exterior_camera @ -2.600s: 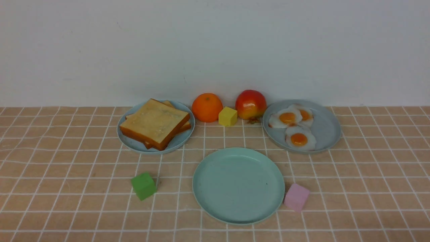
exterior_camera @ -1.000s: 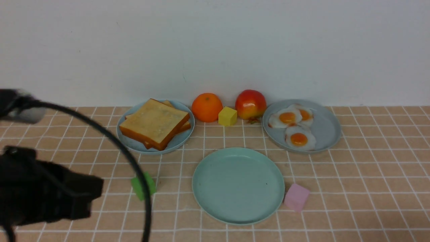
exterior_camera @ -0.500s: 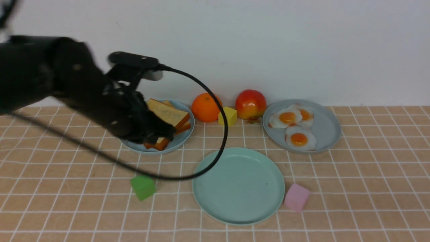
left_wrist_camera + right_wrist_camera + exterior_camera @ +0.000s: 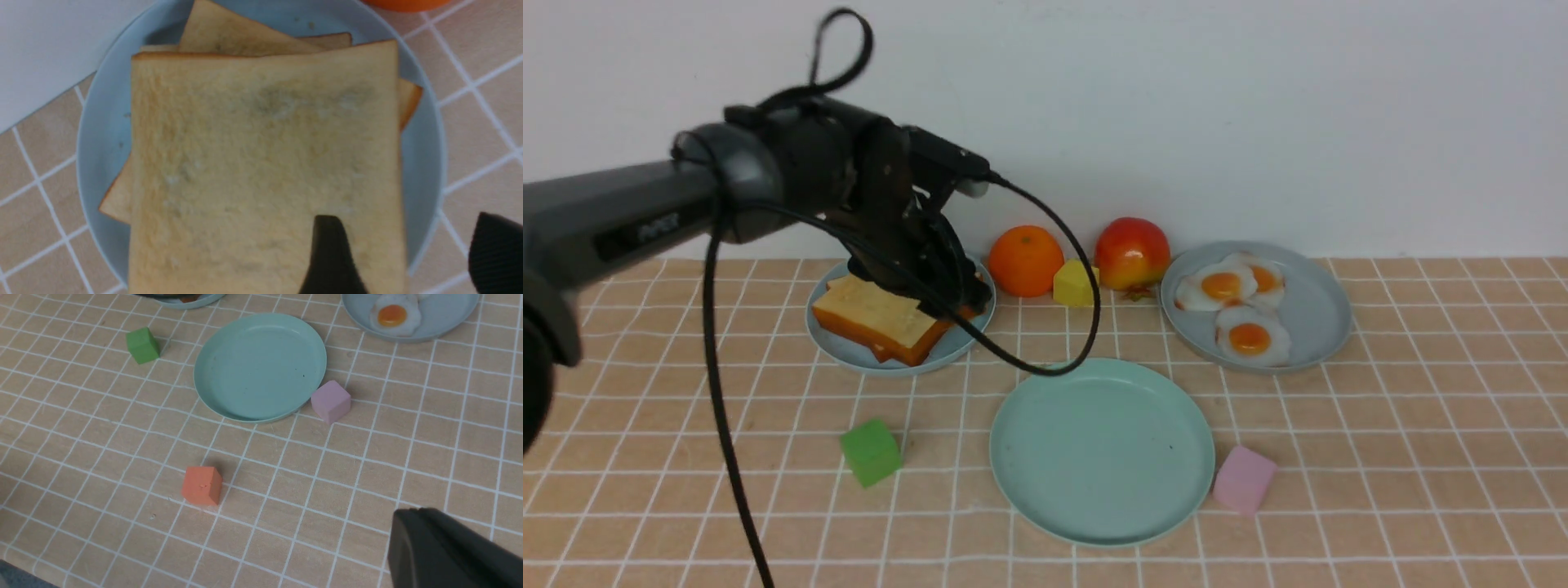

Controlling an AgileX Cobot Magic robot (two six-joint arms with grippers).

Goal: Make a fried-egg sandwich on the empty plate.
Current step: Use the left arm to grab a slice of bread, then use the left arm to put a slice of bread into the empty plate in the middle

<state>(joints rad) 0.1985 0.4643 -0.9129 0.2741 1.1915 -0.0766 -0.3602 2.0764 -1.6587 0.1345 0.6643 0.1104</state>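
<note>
1. The left gripper (image 4: pixel 412 261) is held with its jaws spread wide at the top toast slice (image 4: pixel 261 163); one finger (image 4: pixel 331 253) is set over the slice and the other beyond its edge, seemingly so that the crust can be pinched; nothing is gripped yet.
2. The toast is stacked on the light-blue plate (image 4: pixel 849 353), behind and left of the mint-green plate (image 4: pixel 1103 449), which is bare; the sandwich is judged not begun.
3. The fried eggs (image 4: pixel 1250 336) are found behind and right of the mint-green plate.
4. The right gripper (image 4: pixel 449 551) is closed, nearer the robot than the mint-green plate, presumably parked clear; only a dark corner is seen.
5. Finger contact with the toast cannot be told; the lower slices are mostly covered.
</note>
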